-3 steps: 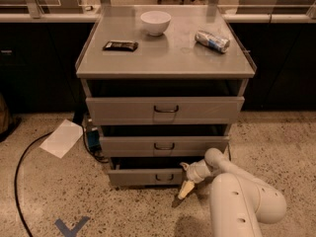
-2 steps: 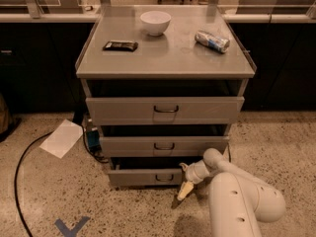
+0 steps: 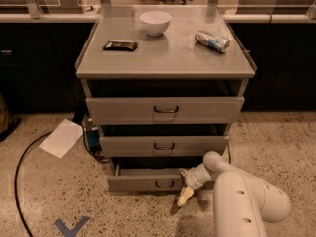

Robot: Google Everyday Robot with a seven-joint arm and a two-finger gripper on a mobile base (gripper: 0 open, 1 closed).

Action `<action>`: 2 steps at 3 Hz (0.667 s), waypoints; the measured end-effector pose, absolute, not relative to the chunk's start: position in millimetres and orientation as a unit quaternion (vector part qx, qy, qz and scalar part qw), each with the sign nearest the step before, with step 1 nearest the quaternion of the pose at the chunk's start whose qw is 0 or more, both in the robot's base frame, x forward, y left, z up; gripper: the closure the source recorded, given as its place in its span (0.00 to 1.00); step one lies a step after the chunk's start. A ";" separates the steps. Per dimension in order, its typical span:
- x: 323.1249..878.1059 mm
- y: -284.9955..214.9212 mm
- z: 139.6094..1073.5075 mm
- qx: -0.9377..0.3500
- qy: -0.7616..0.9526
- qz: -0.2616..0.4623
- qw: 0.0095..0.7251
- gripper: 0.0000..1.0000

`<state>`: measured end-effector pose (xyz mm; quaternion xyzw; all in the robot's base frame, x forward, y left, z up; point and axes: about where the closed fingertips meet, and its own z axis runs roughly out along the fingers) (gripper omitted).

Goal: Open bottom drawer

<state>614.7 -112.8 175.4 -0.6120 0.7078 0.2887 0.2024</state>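
Nearest us, our gripper (image 3: 189, 186) sits just right of the handle (image 3: 165, 183) on the bottom drawer (image 3: 140, 181), lowest of three. It is spread wide open. It seems off the handle, so a pull could slip free.

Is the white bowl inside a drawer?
No, the round white bowl sits on the grey metal cabinet's top, while the end effector hangs by the narrow grey bottom drawer.
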 end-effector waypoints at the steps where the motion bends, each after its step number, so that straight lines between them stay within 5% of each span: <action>1: 613.8 -112.1 175.3 -0.612 0.707 0.290 0.202 0.00; 2: 596.9 -108.1 173.9 -0.614 0.705 0.299 0.190 0.00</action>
